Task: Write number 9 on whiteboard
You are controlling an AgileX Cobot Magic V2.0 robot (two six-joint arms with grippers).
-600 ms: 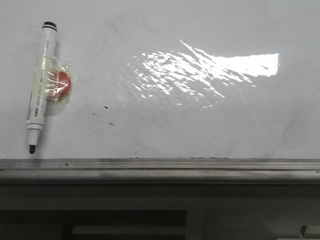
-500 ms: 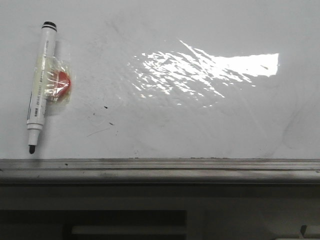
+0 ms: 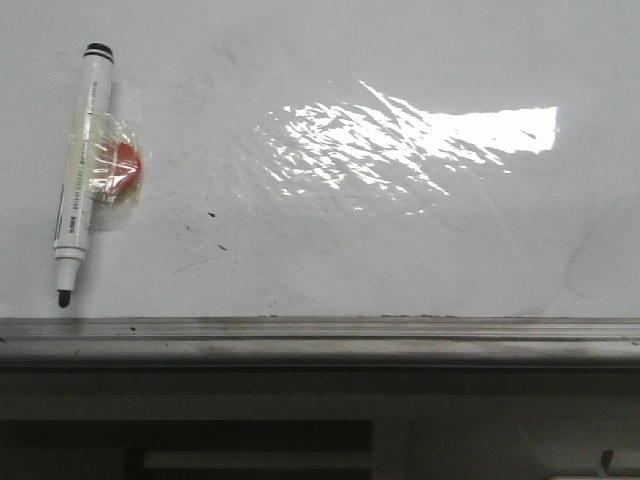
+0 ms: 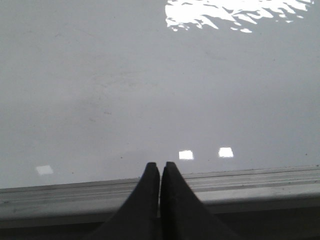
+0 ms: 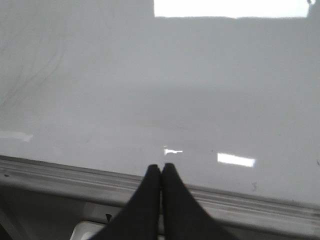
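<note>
The large glossy white whiteboard (image 3: 400, 250) carries no number 9 yet; only small black specks and faint scratches mark it. A white marker pen with a black cap (image 3: 79, 170) lies near the board's left edge, taped to a small red round piece (image 3: 125, 168), its tip pointing toward the grey metal ledge (image 3: 320, 335) along the near edge. Nothing has shifted across the last half second: pen and board sit exactly as before, so writing has not begun. The left gripper (image 4: 160, 167) and right gripper (image 5: 160, 169) both hang over the ledge with jaws pressed together, holding nothing. The pen likely needs picking up first.
</note>
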